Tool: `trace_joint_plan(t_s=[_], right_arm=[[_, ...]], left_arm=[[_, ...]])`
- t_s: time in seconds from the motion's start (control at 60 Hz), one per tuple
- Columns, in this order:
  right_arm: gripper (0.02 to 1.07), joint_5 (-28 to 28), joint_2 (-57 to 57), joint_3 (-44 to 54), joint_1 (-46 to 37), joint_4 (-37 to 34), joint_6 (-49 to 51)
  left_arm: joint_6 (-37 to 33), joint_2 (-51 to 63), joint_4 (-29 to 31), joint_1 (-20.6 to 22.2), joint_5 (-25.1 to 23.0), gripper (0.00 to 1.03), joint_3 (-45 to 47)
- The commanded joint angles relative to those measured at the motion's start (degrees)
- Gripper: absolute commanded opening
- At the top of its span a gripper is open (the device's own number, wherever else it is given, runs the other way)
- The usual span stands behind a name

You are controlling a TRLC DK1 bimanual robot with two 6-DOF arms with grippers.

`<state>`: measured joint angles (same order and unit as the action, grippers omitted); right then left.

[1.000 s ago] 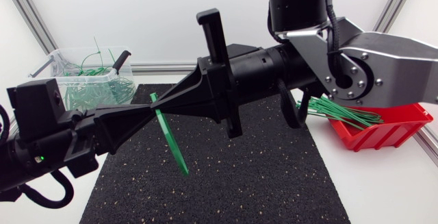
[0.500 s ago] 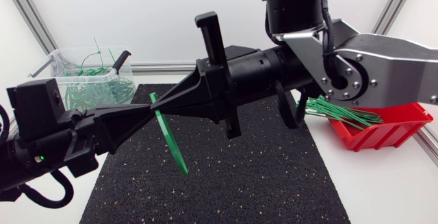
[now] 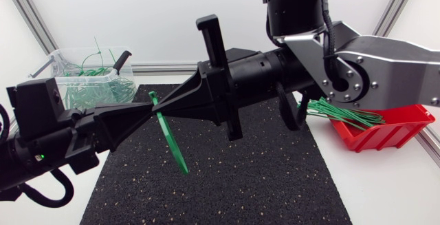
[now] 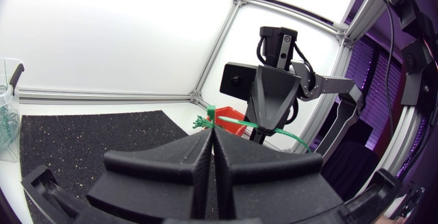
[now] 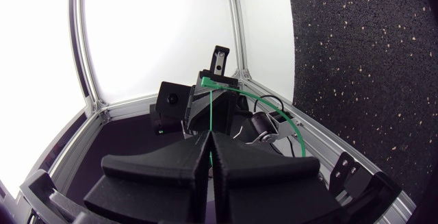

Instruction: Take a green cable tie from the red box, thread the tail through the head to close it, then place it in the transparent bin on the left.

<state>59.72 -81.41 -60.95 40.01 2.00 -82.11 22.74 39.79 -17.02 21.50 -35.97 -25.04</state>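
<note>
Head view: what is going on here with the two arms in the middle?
Both arms meet above the black mat. The left tool and the right tool are each shut on one green cable tie, which hangs bent below them. It is not yet in the transparent bin; the red box holds more ties.

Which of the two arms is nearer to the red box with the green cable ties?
Right. The right arm passes directly over the red box at the table's right side. The left arm is across the mat, beside the transparent bin.
</note>
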Motion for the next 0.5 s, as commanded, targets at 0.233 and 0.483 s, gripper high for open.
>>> trace_joint_plan(t_s=[0.233, 0.483], right_arm=[[0.07, -0.31, -0.95, 1.27, -0.19, 1.08, -1.65], [0.07, -0.40, -0.86, 1.27, -0.28, 1.16, -1.65]], left_arm=[[0.90, -0.42, -0.56, 0.39, -0.33, 0.03, 0.96], [0.90, -0.24, -0.56, 0.65, -0.42, 0.03, 1.04]])
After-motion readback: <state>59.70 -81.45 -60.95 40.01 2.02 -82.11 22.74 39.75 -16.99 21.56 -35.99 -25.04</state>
